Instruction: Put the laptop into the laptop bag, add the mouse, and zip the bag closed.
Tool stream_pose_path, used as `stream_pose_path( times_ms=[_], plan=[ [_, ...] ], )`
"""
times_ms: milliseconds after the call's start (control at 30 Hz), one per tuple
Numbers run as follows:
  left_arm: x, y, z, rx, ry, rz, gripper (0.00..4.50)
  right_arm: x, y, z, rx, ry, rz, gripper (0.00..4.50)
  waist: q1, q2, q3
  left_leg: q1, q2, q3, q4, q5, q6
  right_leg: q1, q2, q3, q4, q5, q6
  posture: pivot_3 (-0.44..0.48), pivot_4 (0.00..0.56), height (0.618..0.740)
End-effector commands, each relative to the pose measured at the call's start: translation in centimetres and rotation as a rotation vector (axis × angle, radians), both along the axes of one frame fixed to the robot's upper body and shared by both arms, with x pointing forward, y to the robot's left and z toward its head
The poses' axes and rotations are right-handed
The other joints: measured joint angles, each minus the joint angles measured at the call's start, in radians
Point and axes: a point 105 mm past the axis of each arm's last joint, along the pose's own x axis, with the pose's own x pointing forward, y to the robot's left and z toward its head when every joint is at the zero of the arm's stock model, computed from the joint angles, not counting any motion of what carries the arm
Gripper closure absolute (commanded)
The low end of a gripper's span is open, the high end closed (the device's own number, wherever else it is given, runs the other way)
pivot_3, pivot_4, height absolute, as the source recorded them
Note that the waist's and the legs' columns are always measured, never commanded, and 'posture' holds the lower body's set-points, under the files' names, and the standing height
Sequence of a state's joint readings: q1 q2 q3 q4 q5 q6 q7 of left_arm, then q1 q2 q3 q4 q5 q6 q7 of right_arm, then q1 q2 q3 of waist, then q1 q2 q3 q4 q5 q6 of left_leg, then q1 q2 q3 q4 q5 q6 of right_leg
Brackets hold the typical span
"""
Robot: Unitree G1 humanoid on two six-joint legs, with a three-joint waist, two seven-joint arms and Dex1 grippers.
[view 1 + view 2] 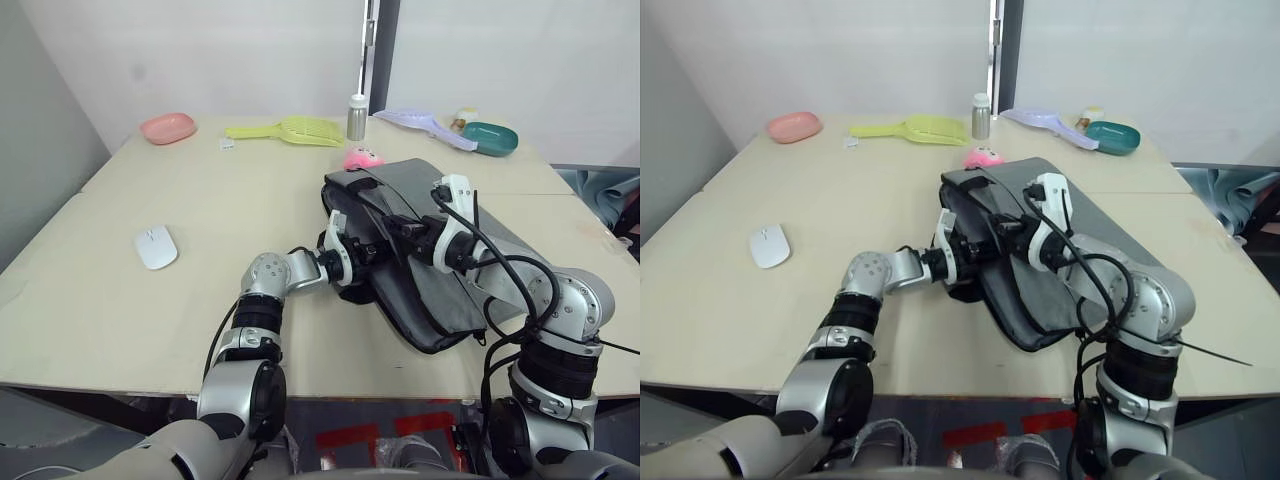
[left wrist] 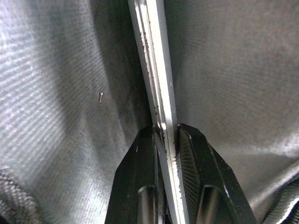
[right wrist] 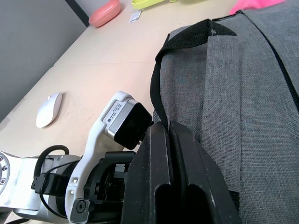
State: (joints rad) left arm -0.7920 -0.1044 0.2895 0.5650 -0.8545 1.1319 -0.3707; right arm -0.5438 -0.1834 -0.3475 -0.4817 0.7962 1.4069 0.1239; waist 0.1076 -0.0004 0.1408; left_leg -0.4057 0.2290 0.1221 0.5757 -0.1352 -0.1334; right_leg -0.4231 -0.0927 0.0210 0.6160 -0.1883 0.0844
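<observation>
Fingers (image 2: 140,186) of the left gripper (image 2: 164,140) are pinching the laptop (image 2: 156,70) by its thin silver edge, inside the laptop bag (image 1: 440,260). This edge is stiff, smooth metal and probably slippery, so a grip far up the edge is advisable. The right gripper (image 3: 169,133) is clamping the soft grey fabric at the bag's mouth, beside one black strap handle (image 3: 187,35); the cloth will likely sag if released. The mouse (image 1: 156,246), light and smooth, is lying well apart on the table (image 1: 120,320).
</observation>
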Motion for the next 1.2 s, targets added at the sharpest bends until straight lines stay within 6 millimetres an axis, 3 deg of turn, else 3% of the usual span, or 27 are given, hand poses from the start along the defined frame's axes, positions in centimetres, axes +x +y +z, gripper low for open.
stream_pose_path(
  times_ms=[33, 67, 133, 367, 400, 600, 700, 833, 1033, 1200],
  plan=[
    [0.3, 0.0, 3.2, -0.043, -0.137, -0.024, 3.82, -0.4, 0.3, 1.5, 0.004, -0.076, 0.023, 4.5, 0.0, 0.0, 0.0, 0.0, 0.0, 0.0, 0.0, 0.0, 0.0, 0.0, 0.0, 0.0, 0.0, 0.0, 0.0, 0.0, 0.15, 0.74],
    [0.2, 0.3, 3.1, -0.034, -0.143, -0.024, 3.22, -0.4, 0.3, 1.5, 0.003, -0.075, 0.02, 4.5, -0.001, 0.0, 0.0, 0.0, 0.0, 0.0, 0.0, 0.0, 0.0, 0.0, 0.0, 0.0, 0.0, 0.0, 0.001, 0.0, 0.15, 0.74],
    [0.1, 1.5, 3.1, -0.016, -0.179, -0.033, 2.68, -0.2, 0.0, 1.4, -0.002, -0.075, 0.01, 4.5, -0.001, 0.0, 0.0, 0.0, 0.0, 0.0, 0.0, 0.0, 0.0, 0.0, 0.0, 0.0, 0.0, 0.001, 0.001, 0.0, 0.15, 0.74],
    [0.7, 5.1, 2.9, 0.155, -0.391, 0.01, 0.15, -0.1, -0.1, 0.8, -0.017, -0.065, 0.015, 4.5, 0.0, 0.0, 0.0, 0.001, 0.0, 0.0, 0.0, 0.0, 0.0, 0.001, 0.0, 0.0, 0.0, 0.0, 0.0, 0.0, 0.15, 0.74],
    [0.6, 5.8, 2.9, 0.189, -0.43, 0.008, 0.03, -0.1, -0.1, 0.7, -0.022, -0.064, 0.018, 4.5, 0.0, 0.0, 0.0, 0.001, 0.0, 0.0, 0.0, 0.0, 0.0, 0.001, 0.0, 0.0, 0.0, 0.0, 0.0, 0.0, 0.15, 0.74],
    [1.1, 11.8, 2.1, 0.366, -0.575, 0.094, 0.03, 0.1, 0.2, 0.3, -0.074, -0.085, 0.079, 4.5, -0.006, 0.001, 0.0, 0.002, 0.001, 0.0, 0.0, 0.0, 0.0, 0.001, 0.001, 0.0, 0.0, -0.001, -0.002, 0.0, 0.15, 0.74],
    [-0.5, 14.9, 1.6, 0.429, -0.66, 0.168, 0.03, -0.7, 1.1, -0.9, -0.163, -0.092, 0.16, 4.5, -0.008, 0.001, -0.001, 0.002, 0.001, 0.0, 0.0, 0.0, -0.001, 0.001, 0.0, 0.0, 0.0, -0.002, -0.003, 0.0, 0.15, 0.74],
    [-2.6, 17.6, -0.4, 0.531, -0.66, 0.236, 0.03, -1.3, 1.8, -1.9, -0.214, -0.096, 0.216, 4.5, -0.005, 0.001, -0.001, 0.001, 0.001, 0.0, -0.002, 0.0, -0.001, 0.001, 0.001, -0.002, -0.001, -0.002, -0.003, 0.0, 0.15, 0.74],
    [-5.6, 20.1, -2.2, 0.595, -0.621, 0.313, 0.03, -1.9, 2.6, -3.7, -0.285, -0.1, 0.263, 4.5, -0.015, 0.001, -0.001, 0.005, 0.002, 0.002, -0.002, -0.001, -0.001, 0.002, 0.001, 0.0, 0.001, -0.006, -0.01, 0.0, 0.15, 0.74],
    [-5.5, 21.6, -1.4, 0.61, -0.67, 0.435, 0.03, -1.0, 2.6, -4.8, -0.377, -0.169, 0.255, 4.5, -0.019, 0.001, -0.001, 0.006, 0.002, 0.002, -0.001, -0.002, 0.002, 0.002, 0.001, 0.002, 0.003, -0.006, -0.009, 0.0, 0.15, 0.74]
  ],
)
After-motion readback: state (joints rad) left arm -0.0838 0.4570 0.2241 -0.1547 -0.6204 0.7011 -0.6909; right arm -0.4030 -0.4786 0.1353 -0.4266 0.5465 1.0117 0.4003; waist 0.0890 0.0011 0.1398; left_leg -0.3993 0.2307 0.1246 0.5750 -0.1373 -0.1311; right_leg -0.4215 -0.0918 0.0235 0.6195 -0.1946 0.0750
